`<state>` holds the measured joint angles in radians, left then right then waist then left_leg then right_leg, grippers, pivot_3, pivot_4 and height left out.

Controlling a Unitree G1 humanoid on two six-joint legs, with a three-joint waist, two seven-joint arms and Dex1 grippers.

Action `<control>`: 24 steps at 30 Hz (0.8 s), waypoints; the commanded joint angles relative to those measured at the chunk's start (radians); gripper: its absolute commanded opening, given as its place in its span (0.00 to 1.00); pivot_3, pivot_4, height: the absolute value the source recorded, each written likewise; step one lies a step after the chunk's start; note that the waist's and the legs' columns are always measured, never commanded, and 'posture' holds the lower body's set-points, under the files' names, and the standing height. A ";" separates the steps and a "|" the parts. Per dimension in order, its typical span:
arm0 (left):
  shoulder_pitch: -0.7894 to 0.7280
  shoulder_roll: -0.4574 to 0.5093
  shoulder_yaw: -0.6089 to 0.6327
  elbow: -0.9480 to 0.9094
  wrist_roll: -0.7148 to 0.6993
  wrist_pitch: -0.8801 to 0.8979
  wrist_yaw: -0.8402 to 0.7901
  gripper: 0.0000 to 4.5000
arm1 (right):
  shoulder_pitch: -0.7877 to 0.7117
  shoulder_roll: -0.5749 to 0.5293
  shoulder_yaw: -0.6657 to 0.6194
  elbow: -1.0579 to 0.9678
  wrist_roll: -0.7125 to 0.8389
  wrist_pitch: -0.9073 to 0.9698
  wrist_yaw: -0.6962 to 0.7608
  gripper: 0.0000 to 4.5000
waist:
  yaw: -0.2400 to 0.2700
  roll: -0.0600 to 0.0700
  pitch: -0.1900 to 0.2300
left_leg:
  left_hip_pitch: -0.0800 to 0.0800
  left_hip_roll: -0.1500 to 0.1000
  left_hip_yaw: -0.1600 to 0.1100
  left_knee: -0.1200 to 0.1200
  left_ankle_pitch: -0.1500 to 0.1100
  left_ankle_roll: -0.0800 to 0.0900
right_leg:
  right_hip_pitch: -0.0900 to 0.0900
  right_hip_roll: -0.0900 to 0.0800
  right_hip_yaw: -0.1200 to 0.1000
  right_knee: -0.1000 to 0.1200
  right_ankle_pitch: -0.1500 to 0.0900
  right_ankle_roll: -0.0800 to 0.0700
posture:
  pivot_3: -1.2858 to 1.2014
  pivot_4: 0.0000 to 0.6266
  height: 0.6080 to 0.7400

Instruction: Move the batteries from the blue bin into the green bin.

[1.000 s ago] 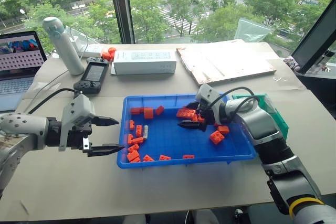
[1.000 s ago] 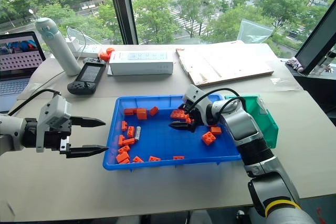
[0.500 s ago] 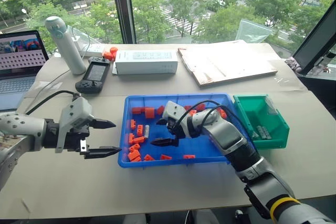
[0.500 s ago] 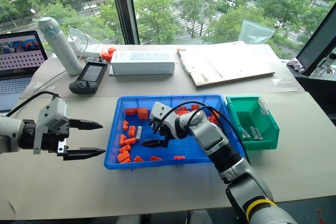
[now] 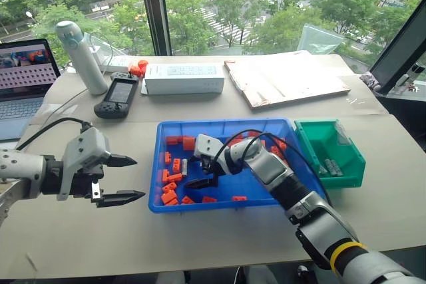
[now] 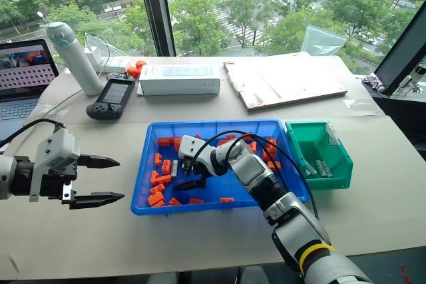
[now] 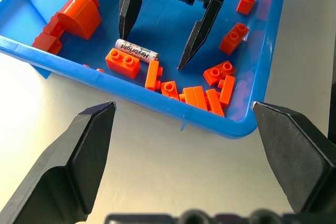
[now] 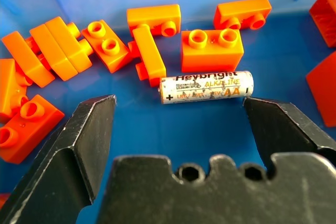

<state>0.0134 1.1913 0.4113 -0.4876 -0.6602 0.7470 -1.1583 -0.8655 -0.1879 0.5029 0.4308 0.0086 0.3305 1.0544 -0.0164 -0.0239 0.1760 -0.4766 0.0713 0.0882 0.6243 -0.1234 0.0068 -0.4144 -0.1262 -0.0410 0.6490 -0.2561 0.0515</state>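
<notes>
A silver battery (image 8: 206, 87) lies among orange bricks near the left end of the blue bin (image 5: 219, 206). My right gripper (image 5: 198, 171) hangs open just above the bin floor. Its two black fingers straddle the battery (image 7: 136, 50) without touching it. My left gripper (image 5: 136, 178) is open and empty over the bare table, just left of the blue bin and pointing at it. The green bin (image 5: 346, 164) stands against the blue bin's right end, with batteries (image 5: 331, 166) lying on its floor.
Orange bricks (image 5: 174, 179) are scattered through the blue bin, thickest along its left wall. Behind it stand a white box (image 5: 184, 78), a black handheld console (image 5: 117, 96), a white bottle (image 5: 81, 56), a laptop (image 5: 23, 78) and a cardboard sheet (image 5: 293, 78).
My right gripper swept left across the blue bin, from its middle, and sank over the battery. The left gripper has barely shifted.
</notes>
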 commanded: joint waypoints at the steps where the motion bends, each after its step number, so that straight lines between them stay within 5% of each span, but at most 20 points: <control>1: 0.030 0.029 0.068 -0.020 0.029 -0.001 -0.013 1.00 | -0.022 0.034 -0.023 0.052 0.003 -0.024 0.004 1.00 | -0.001 0.000 0.000 | 0.000 0.001 0.000 0.000 0.000 -0.001 | 0.000 0.000 0.000 0.000 0.000 0.000 | 0.52 0.24 0.92; 18: -0.013 0.011 0.025 -0.040 0.008 -0.003 0.009 1.00 | -0.098 0.126 -0.080 0.309 -0.034 -0.171 -0.038 1.00 | -0.002 0.000 0.000 | 0.000 0.003 0.001 -0.002 0.001 -0.004 | -0.003 0.003 0.000 0.000 0.002 -0.003 | 0.52 0.24 0.92; 24: -0.016 0.009 0.015 -0.039 0.010 -0.004 0.018 1.00 | -0.077 0.118 -0.087 0.297 -0.038 -0.156 -0.002 0.61 | -0.002 0.000 0.000 | 0.000 0.005 0.002 -0.002 0.002 -0.004 | -0.003 0.004 0.000 0.000 0.002 -0.003 | 0.52 0.24 0.92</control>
<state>0.0090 1.1994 0.4134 -0.5089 -0.6476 0.7462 -1.1463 -0.9601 -0.0618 0.4166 0.7348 -0.0209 0.1642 1.0334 -0.0183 -0.0238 0.1759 -0.4767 0.0760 0.0904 0.6219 -0.1218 0.0030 -0.4178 -0.1224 -0.0408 0.6492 -0.2542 0.0482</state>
